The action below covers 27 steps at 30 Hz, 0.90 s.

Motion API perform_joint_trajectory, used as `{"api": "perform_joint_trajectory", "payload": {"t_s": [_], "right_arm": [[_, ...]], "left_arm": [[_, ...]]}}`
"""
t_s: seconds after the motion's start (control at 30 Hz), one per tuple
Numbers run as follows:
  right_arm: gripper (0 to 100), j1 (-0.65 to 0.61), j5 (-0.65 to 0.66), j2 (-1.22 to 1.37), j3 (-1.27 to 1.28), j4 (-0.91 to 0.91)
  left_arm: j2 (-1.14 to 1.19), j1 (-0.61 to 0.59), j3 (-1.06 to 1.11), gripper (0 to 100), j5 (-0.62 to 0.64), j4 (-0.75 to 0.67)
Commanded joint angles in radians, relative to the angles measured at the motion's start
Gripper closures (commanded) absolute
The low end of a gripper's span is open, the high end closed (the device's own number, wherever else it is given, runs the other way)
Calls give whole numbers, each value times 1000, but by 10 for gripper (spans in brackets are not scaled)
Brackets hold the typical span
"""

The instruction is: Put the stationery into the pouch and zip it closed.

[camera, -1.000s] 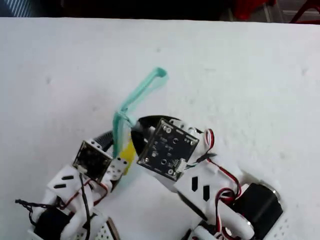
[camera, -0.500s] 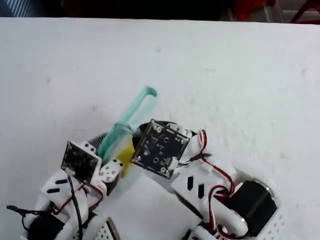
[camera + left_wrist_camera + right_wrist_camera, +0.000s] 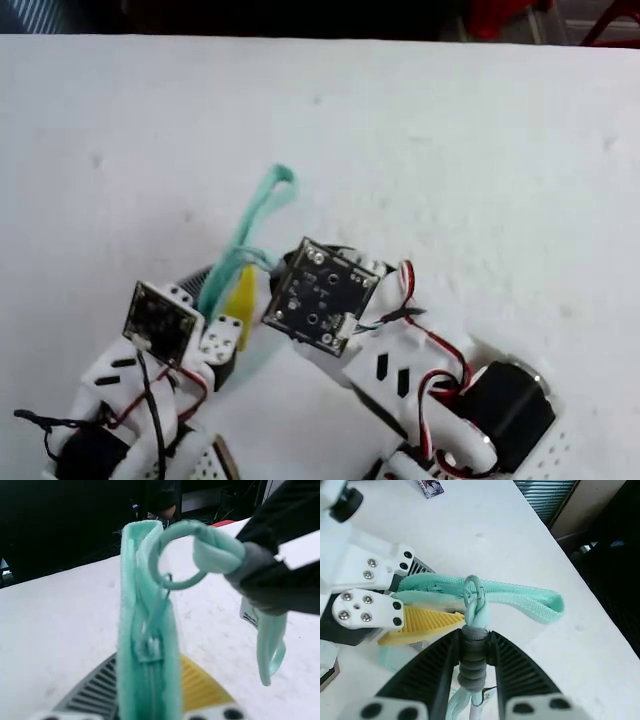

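Observation:
The teal pouch (image 3: 252, 226) is held up off the white table (image 3: 450, 140) between both arms, and its free end (image 3: 279, 178) points away from them. My left gripper (image 3: 148, 682) is shut on the pouch's zipper edge (image 3: 146, 630), one grey finger (image 3: 92, 696) and one yellow finger (image 3: 200, 686) on either side. My right gripper (image 3: 473, 638), with black fingers, is shut on the grey zipper pull (image 3: 472, 655). This pull hangs from a ring (image 3: 473, 592) on the pouch (image 3: 520, 597). In the left wrist view the pull (image 3: 252, 572) and ring (image 3: 176, 555) sit beside the pouch's top.
A small printed card (image 3: 431, 487) lies on the table far from the arms. The table's far edge (image 3: 320, 38) borders a dark room. Both arm bases crowd the near edge, with the right arm's wrist board (image 3: 320, 297) over the pouch's near end.
The pouch's free end has swung left and nearer the arms. The left arm has drawn back to the left, and the right arm has shifted slightly left. Both grips are kept.

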Motion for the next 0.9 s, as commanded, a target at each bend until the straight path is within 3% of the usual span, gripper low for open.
{"api": "perform_joint_trajectory", "payload": {"t_s": [0.0,0.87], "right_arm": [[981,12,5,-12,-5,5],[977,8,3,-12,143,-65]], "left_arm": [[4,-4,-14,978,5,-2],[4,-4,-14,978,5,5]]}}
